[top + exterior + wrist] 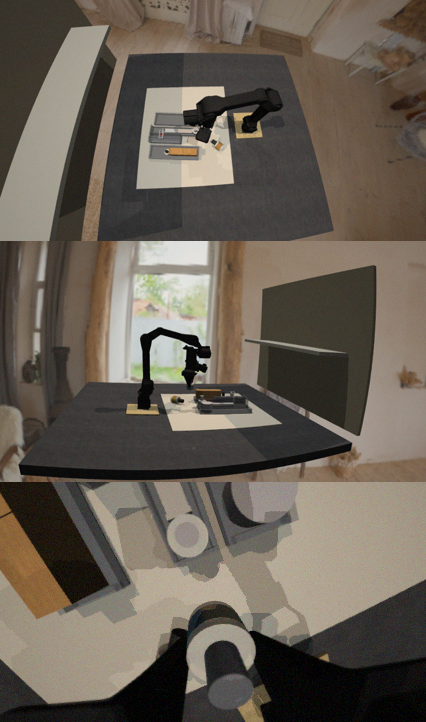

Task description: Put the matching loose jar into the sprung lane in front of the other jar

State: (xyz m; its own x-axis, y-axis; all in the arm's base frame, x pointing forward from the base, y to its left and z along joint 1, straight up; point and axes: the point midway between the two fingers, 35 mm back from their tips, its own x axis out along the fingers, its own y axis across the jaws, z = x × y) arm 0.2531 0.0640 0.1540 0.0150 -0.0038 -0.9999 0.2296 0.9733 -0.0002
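My gripper (189, 386) (218, 640) is shut on a jar (197, 652) with a dark cap, a pale shoulder and a dark, bluish body. It holds the jar above the mat, in front of the trays. A jar with a pale cap (195, 130) (201, 397) (187, 534) stands at the front end of a narrow lane; its label is hidden. A bracket with a red dot (161, 134) is farther back in the middle unit. Another loose jar (218, 145) (175, 399), with an orange-yellow label and dark cap, lies on its side near the mat's robot-side edge.
Orange boxes (183, 151) (208, 393) (30, 572) fill much of one side tray, with a dark-capped jar (166, 151) behind them. The other side tray (169, 118) holds a wide, pale-topped round container (206, 403) (267, 499). A shelf (60, 89) (299, 347) stands beyond the table.
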